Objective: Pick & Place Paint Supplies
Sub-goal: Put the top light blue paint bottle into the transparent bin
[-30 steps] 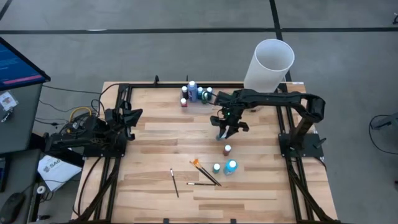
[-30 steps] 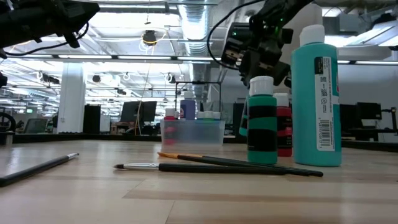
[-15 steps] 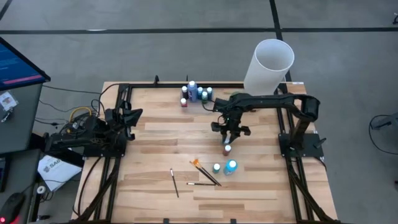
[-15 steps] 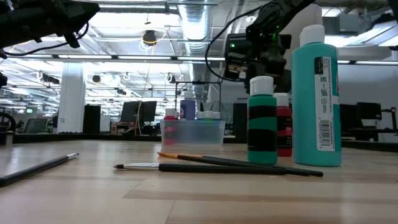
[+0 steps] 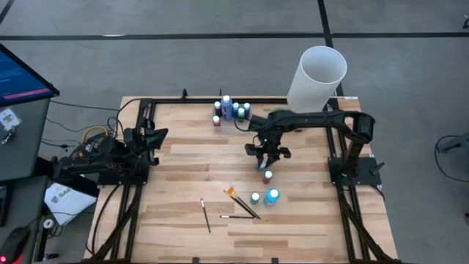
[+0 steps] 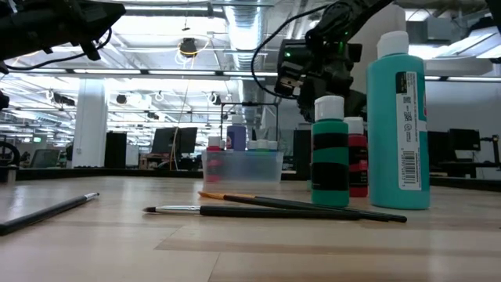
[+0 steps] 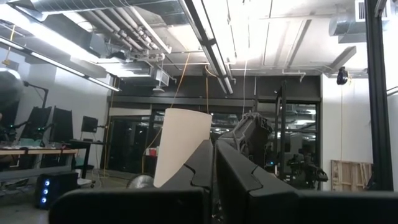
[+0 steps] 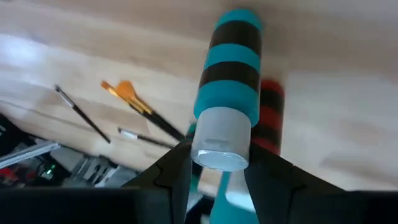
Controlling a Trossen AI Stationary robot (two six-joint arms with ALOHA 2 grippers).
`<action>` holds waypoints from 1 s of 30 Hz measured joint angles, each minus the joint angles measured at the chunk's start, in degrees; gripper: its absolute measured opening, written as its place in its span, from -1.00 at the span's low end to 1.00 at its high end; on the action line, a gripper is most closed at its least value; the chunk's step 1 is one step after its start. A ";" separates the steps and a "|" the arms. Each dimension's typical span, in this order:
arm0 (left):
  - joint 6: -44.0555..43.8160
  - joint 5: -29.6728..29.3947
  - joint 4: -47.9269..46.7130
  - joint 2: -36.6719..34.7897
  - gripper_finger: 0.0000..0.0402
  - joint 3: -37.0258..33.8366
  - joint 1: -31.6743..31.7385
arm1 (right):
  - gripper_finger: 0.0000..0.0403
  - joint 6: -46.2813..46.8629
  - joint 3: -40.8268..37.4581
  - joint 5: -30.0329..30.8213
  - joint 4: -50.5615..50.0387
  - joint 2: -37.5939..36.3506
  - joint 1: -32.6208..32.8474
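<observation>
Two dark fingers (image 8: 169, 173) of the right gripper (image 8: 219, 163) are closed narrowly on the pale cap (image 8: 219, 144) of a striped bottle (image 8: 229, 68), teal with black bands, which rests on the table with its base pointing away from the wrist. This held bottle is slightly behind the red bottle (image 5: 267, 177), which stands upright on the wooden table (image 5: 183, 169). Just in front of the red bottle stand two more upright bottles, a green one with a black band (image 6: 329, 153) and a taller teal one (image 6: 398, 125). Beside those, to the left of the red bottle, lie crossed brushes: an orange brush (image 5: 231, 192) and two dark-handled brushes (image 5: 242, 209). Another dark brush (image 5: 206, 215) lies alone farther left. Well behind the red bottle, at the table's far edge, a clear box (image 6: 243, 166) holds a cluster of small bottles (image 5: 231, 108). A tall white tube (image 5: 316, 77) stands behind and to the right of the red bottle, at the far corner. The left gripper (image 5: 157, 138) waits well to the left of the red bottle, by the table's edge, its fingers pressed together.
</observation>
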 joint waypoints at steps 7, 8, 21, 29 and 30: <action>0.00 0.00 0.00 0.00 -0.99 0.00 0.00 | -0.15 -2.16 3.64 5.02 -0.51 0.00 -0.09; 0.00 0.00 0.00 0.00 -0.99 0.00 0.00 | -0.12 -2.16 3.95 5.02 -0.51 0.00 -0.05; 0.00 0.00 0.00 0.00 -0.99 0.00 0.00 | 0.08 -8.62 14.01 29.24 -8.75 0.00 4.58; 0.00 0.00 0.00 0.00 -0.99 0.00 -0.02 | 0.08 -7.02 15.50 34.83 -9.22 0.31 9.61; 0.00 0.00 0.00 0.00 -0.99 0.00 0.00 | 0.08 -6.74 15.47 35.34 -9.55 0.55 9.97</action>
